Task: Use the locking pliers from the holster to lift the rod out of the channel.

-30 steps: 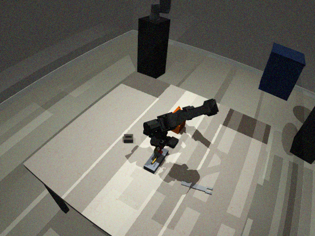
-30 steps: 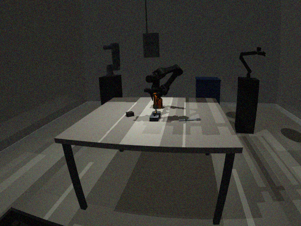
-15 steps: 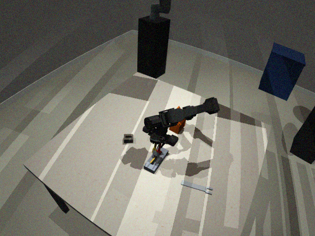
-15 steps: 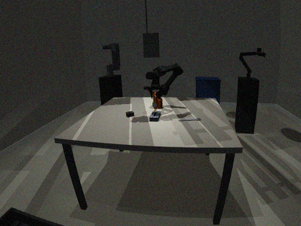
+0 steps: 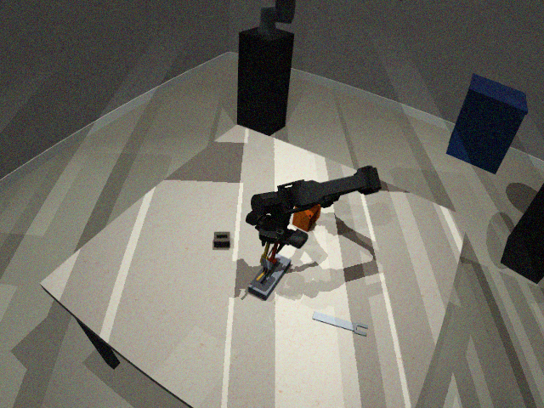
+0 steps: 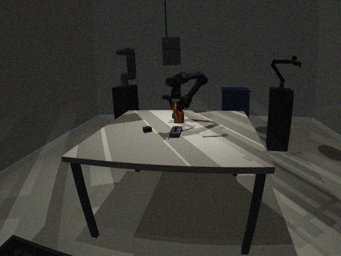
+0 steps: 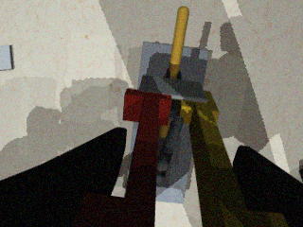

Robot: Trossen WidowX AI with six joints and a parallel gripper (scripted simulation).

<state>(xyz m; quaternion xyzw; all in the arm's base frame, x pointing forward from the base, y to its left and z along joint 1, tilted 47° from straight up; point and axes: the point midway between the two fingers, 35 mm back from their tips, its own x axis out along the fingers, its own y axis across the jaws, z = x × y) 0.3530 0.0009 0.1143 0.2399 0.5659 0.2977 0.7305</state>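
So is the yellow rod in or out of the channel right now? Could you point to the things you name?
Out: in the wrist view the rod (image 5: 260, 275) (image 7: 179, 43) sits in the pliers' jaws (image 7: 175, 89), above the channel block (image 5: 256, 292) (image 6: 174, 134) (image 7: 171, 195), its tip reaching past the block's edge.

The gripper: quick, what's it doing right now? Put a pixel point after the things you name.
Gripper (image 5: 272, 240) (image 7: 181, 147): closed on the pliers (image 5: 266, 262) (image 7: 144, 134), their red and yellow handles between its fingers.

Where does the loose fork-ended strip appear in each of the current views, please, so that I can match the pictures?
Top: the fork-ended strip lies right of centre, towards the bottom, prongs to the right.
Exterior: right of centre on the table, edge-on and thin.
Wrist: not identifiable; a pale blue piece is cut off at the left edge.
Shared landmark: the channel block.
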